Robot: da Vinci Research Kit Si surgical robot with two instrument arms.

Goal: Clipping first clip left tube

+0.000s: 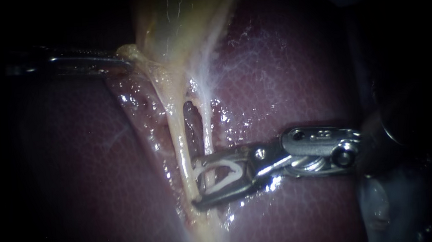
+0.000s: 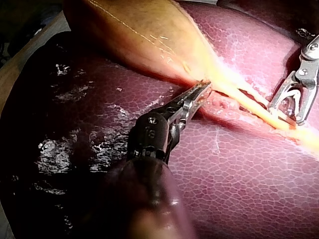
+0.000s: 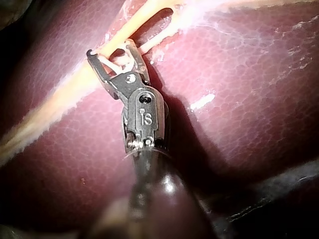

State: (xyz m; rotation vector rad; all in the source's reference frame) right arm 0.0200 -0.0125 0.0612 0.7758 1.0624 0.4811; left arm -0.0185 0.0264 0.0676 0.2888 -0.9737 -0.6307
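Left tube (image 1: pixel 176 133), the yellowish strand, runs down from the gallbladder (image 1: pixel 170 24) across the liver (image 1: pixel 293 71), just beside the paler right tube (image 1: pixel 207 129). The left instrument (image 1: pixel 125 65) has its hand clenched on the gallbladder's lower end, pulling the strands taut. The right instrument (image 1: pixel 195 183) has its hand spread with a white clip (image 1: pixel 224 173) loaded, tips at the left tube; the right tube also crosses the gap. Placement looks under way. The next move calls for seating only the left tube before closing. Room between the tubes is tight; the liver around them lies open.
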